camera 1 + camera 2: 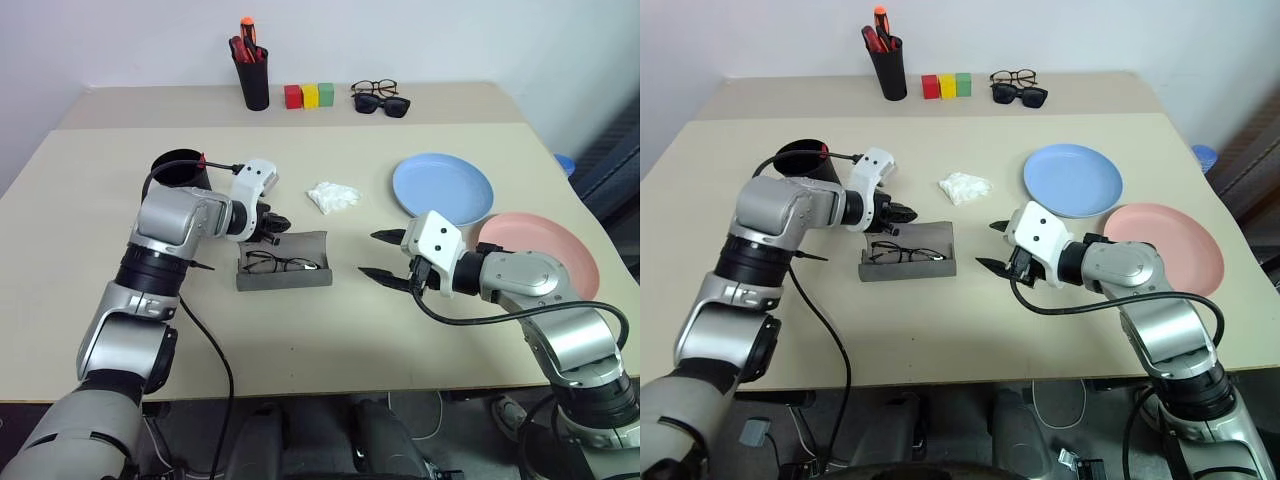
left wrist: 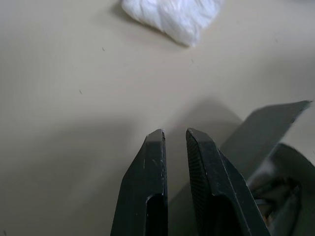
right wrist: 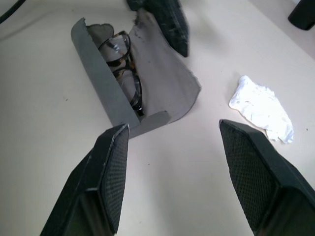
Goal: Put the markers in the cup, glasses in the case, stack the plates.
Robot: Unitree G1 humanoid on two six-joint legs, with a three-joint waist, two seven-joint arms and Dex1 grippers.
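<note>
Glasses (image 1: 902, 254) lie inside the open grey case (image 1: 908, 268), lid raised behind them. My left gripper (image 1: 908, 213) is at the lid's far edge, fingers nearly pressed together, pinching nothing I can confirm. My right gripper (image 1: 995, 246) is beside the case, spread and empty. Risk: pushing the lid down with a temple sticking up would bend the frame or slide the case. Beyond the right gripper, the blue plate (image 1: 1072, 180) and pink plate (image 1: 1165, 250) remain unstacked.

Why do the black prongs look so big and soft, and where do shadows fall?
Left wrist view: pincer sits right at the lens, its lower part soft, its shadow dark on the table. Right wrist view: fingers loom large; tissue stays crisp.
</note>
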